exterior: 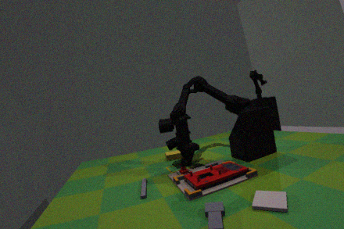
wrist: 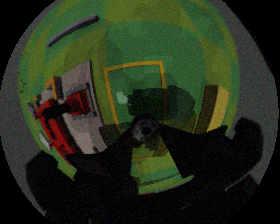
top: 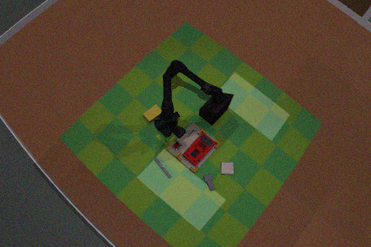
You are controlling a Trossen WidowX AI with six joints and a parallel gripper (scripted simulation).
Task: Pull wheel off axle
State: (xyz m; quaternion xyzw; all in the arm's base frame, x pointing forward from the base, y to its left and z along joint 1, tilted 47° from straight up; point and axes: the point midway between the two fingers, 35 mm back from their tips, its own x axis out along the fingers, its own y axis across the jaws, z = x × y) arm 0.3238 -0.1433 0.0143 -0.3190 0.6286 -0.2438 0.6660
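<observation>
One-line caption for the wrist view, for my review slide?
Gripper shut on the wheel, poised over the yellow-outlined marked area, red assembly board at left.

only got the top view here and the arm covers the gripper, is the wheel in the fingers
Observer: Yes. The wrist view shows a dark round wheel clamped in the gripper.
Operator: where's the marked area
Observer: In the wrist view, an orange-outlined square lies on the table just ahead of the wheel.
Operator: how high is the gripper
Observer: The exterior view shows it low, near the table by the red board. I cannot tell if anything touches.
</observation>
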